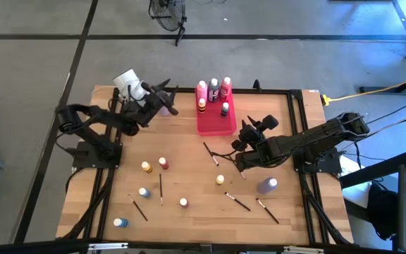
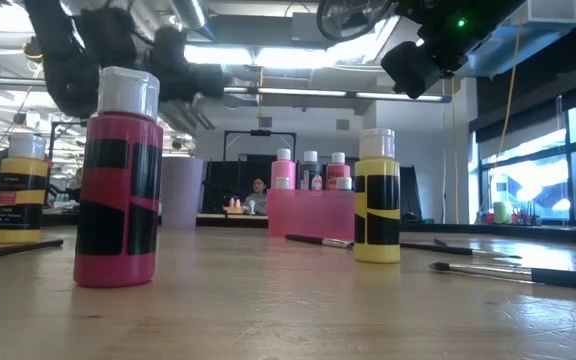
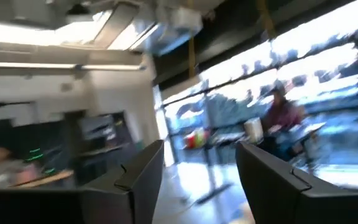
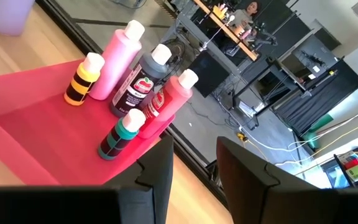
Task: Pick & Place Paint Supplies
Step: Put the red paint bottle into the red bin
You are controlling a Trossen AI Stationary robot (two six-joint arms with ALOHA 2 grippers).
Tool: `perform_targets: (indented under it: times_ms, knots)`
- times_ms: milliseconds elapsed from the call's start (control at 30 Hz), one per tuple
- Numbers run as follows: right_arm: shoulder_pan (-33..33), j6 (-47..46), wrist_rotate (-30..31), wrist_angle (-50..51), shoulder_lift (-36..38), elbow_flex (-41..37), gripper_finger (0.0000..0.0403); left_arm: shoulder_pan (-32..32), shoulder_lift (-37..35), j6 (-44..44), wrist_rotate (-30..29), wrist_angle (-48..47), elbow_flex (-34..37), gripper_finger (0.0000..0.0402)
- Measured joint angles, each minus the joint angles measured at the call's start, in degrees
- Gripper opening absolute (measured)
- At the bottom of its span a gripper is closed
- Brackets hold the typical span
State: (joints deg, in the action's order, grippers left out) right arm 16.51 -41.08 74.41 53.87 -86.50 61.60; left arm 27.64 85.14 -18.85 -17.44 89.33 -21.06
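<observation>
Hovering my right pincer (image 4: 194,165) empty and slightly parted beside the tray (image 4: 17,134), which corrals five bottles (image 4: 143,81); left pincer (image 3: 194,177) raised, parted; other supplies litter the tabletop (image 1: 189,176).

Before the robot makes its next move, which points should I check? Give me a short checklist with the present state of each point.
1. Left gripper holds nothing: ok, the fingers stand apart with only the room between them.
2. Right gripper holds nothing: ok, the gap between its fingers is bare.
3. Pink-red tray has free room: ok, five bottles stand at its far end, the near part is bare.
4. Supplies left on the table: not ok, bottles like the yellow one and brushes still lie loose.
5. Lilac cup beside the left gripper is upright: cannot tell.
</observation>
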Motion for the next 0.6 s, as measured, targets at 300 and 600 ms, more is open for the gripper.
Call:
perform_targets:
  times_ms: [300, 600]
  knots:
    - [0.0, 0.0, -1.3, 1.0, 0.0, 0.0, 0.0128, -1.7, -17.0, 12.8, 23.9, -31.8, 0.0, 0.0205]
    - [0.0, 0.0, -1.6, 0.9, 0.0, 0.0, 0.0128, -3.1, -30.6, 21.4, 41.0, -61.1, 0.0, 0.0205]
